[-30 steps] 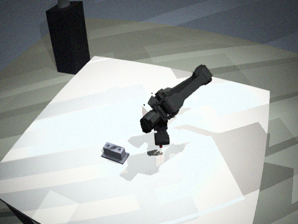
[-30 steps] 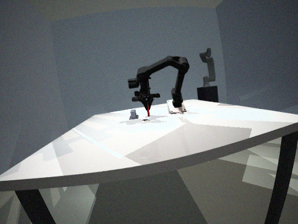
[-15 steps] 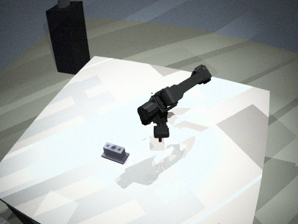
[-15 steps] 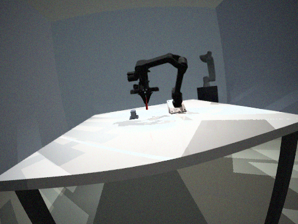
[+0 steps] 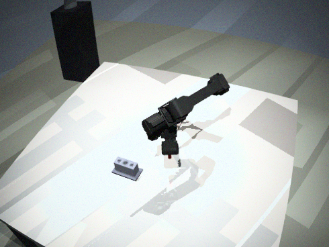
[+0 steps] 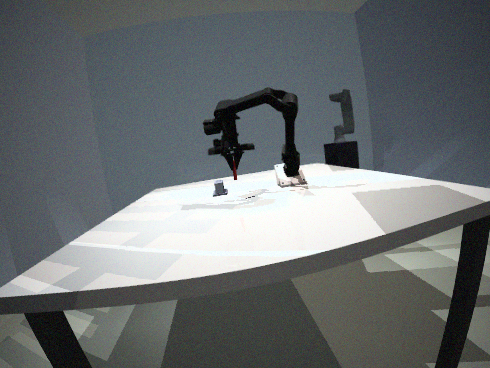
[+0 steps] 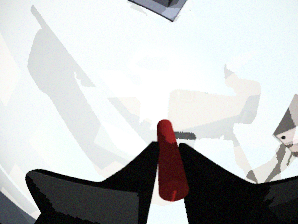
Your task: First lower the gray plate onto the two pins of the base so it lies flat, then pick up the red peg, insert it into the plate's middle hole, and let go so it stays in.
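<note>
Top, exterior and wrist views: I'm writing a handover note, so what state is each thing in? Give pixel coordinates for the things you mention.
Gripper [image 5: 170, 154] [image 6: 234, 170] [image 7: 168, 148]: jaws shut on the peg.
Red peg [image 5: 170, 156] [image 6: 235, 173] [image 7: 172, 172]: held clear of the table [image 5: 84, 188] [image 6: 250, 235] [image 7: 115, 55], not inserted.
Gray plate [image 5: 129, 164]: appears flat on the base.
Base [image 6: 214, 194] [image 7: 172, 13]: upright.
Arm [image 5: 198, 97] [image 6: 252, 100]: bent over the table.

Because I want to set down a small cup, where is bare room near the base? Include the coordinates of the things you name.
In the top view, bare tabletop shows left of the gray base [image 5: 125, 174] [image 6: 225, 190], toward the table's left edge. It is crowded to its right, where the claw [image 5: 170, 154] [image 6: 234, 169] [image 7: 168, 148] holds the red peg [image 5: 170, 156] [image 6: 235, 172] [image 7: 171, 167].
</note>
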`<action>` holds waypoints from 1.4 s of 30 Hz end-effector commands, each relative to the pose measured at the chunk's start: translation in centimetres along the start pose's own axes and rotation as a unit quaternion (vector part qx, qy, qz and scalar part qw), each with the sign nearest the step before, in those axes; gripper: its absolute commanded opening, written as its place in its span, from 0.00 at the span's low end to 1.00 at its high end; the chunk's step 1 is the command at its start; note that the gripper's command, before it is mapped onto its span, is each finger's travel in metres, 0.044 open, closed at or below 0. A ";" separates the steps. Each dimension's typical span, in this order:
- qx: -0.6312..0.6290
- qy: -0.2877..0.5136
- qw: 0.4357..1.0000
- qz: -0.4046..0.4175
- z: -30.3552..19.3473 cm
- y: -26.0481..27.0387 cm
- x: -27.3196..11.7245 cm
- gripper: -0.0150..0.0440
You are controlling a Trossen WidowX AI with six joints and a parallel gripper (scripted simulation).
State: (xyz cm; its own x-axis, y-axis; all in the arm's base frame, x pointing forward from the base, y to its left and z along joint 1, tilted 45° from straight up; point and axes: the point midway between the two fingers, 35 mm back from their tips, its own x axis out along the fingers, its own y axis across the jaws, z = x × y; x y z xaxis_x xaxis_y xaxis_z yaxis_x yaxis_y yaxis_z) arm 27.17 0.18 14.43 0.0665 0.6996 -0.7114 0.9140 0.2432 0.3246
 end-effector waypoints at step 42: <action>-0.020 0.000 1.000 -0.008 13.8 1.1 -0.2 0.25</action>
State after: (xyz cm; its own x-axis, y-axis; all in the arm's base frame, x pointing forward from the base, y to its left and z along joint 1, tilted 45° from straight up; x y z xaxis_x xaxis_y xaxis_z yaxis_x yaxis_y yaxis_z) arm 33.34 -8.17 7.13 0.0538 0.6982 -0.7139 0.9008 0.2746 0.3364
